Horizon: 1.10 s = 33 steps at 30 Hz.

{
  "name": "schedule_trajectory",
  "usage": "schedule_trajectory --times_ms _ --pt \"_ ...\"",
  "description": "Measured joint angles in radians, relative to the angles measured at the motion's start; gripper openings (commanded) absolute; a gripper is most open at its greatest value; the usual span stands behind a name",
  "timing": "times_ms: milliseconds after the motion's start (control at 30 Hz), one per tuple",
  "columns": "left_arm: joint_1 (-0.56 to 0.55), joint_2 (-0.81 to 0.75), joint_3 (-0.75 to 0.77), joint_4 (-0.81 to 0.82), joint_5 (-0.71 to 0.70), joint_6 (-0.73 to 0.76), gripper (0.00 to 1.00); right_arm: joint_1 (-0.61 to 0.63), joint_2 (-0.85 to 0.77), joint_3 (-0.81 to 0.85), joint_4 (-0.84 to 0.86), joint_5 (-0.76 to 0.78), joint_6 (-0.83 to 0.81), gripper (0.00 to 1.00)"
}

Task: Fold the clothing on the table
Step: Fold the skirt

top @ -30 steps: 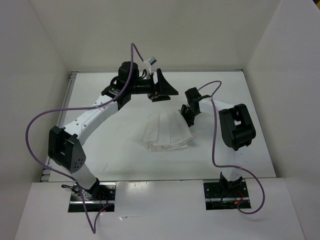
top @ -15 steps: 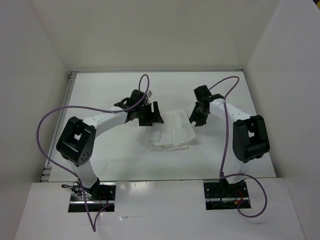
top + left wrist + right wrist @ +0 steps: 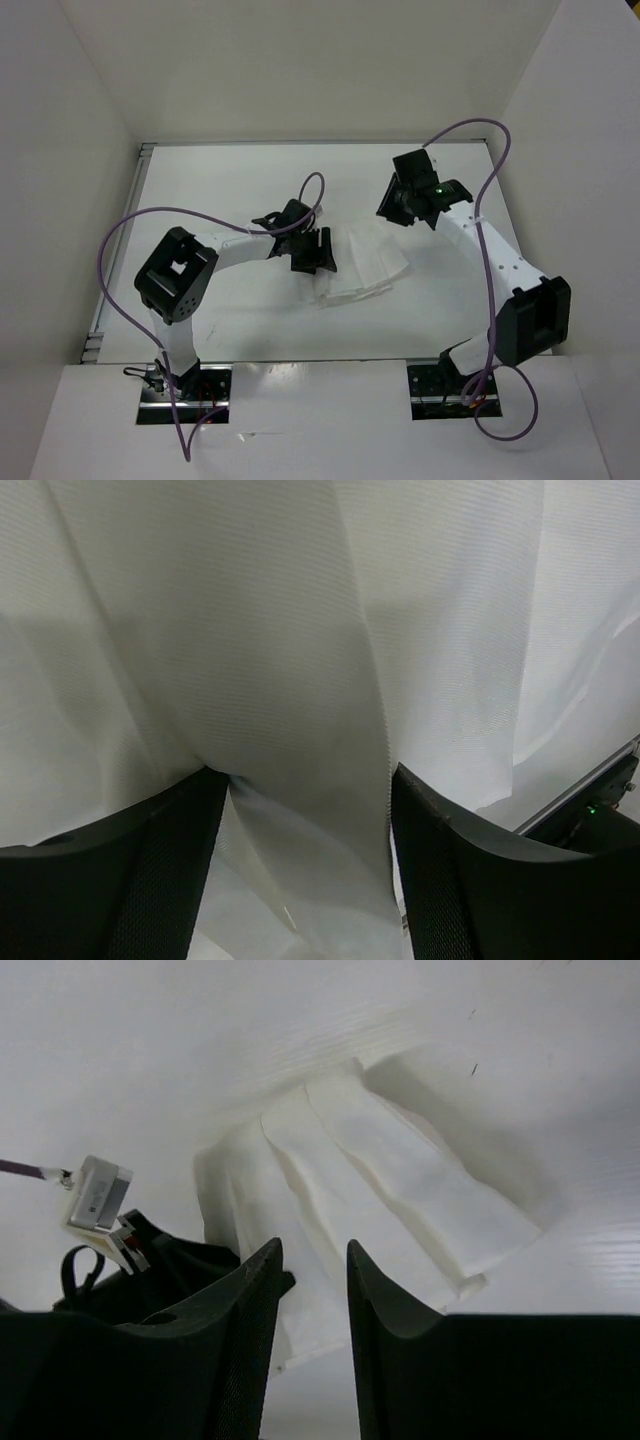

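one side of the clothing (image 3: 365, 265) is hidden: in the top view its left edge lies under the left gripper (image 3: 312, 252), so the outline there cannot be traced. white cloth on the white table (image 3: 220, 190) leaves the rest faint, and only shadowed pleats and a greyer near hem pick it out. from the left wrist the cloth fills nearly the whole frame and is cut off on every side. at the lower right of that frame, past the cloth, a dark thing with a green light (image 3: 598, 808) is cropped and i cannot make it out. from the right wrist the clothing shows as a fan of pleats, but its left end is lost behind the left gripper's black body.

the clothing lies flat, with bare table spreading out from it on all sides.

the left gripper is down on the clothing's left edge. its jaws stand wide apart, and a raised fold of the cloth sits in the gap and reaches the inner faces of both fingers (image 3: 130, 880). whether they press that fold hard enough to hold it i cannot tell.

the right gripper (image 3: 400, 205) hangs above the table, beyond the clothing's far right corner and apart from it. its jaws are partly open, leaving a narrow gap with nothing in it.

a purple cable (image 3: 130, 225) loops well left of the clothing.
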Motion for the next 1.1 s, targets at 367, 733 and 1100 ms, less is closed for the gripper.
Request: schedule_trajectory --times_ms 367,733,1100 --pt "-0.016 -0.026 -0.038 0.038 -0.019 0.002 0.79 -0.011 0.339 -0.160 0.128 -0.158 -0.059 0.38" --pt "-0.043 -0.534 -0.093 -0.051 -0.004 0.037 0.99 -0.022 0.002 -0.172 0.069 -0.193 -0.107 0.57" --pt "-0.059 -1.118 -0.569 0.108 0.040 -0.214 0.99 -0.031 -0.835 -0.465 0.068 -0.277 0.047 0.78"
